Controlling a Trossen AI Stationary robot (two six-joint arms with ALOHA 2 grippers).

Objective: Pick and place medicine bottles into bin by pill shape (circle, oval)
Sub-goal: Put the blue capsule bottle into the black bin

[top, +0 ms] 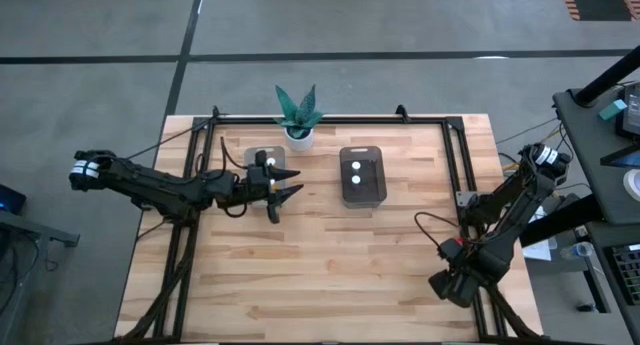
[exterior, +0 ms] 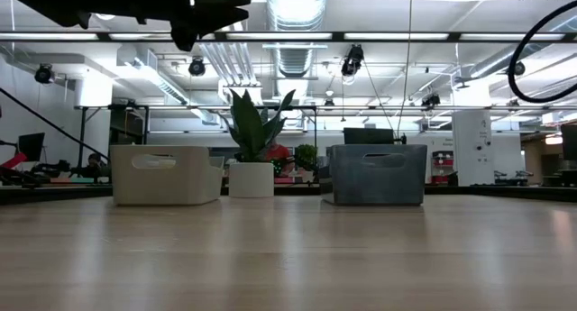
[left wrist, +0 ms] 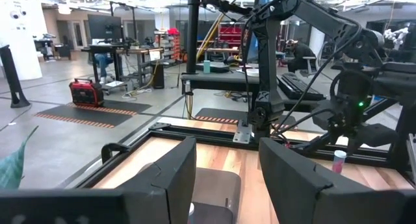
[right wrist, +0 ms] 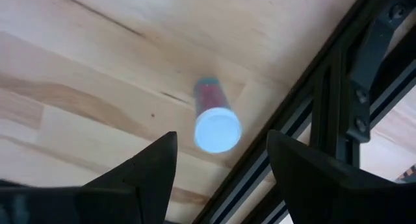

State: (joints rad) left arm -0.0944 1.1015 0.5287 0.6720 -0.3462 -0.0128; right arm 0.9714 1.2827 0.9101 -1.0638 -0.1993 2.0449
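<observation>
Left gripper point(top: 290, 184) open and empty, hanging above the table point(top: 330, 275) beside the beige bin point(top: 262, 161). Inside that bin, one white-capped bottle point(top: 262, 158) visible, partly hidden by the arm. Next to it, past a potted plant point(top: 298, 117), the dark grey bin point(top: 363, 175) with two white-capped bottles point(top: 355, 172) in it. Right gripper point(right wrist: 221, 165) partly open, holding nothing, at the table's right edge, directly over one small bottle with white cap point(right wrist: 214, 123) standing near the black frame rail point(right wrist: 325, 113).
</observation>
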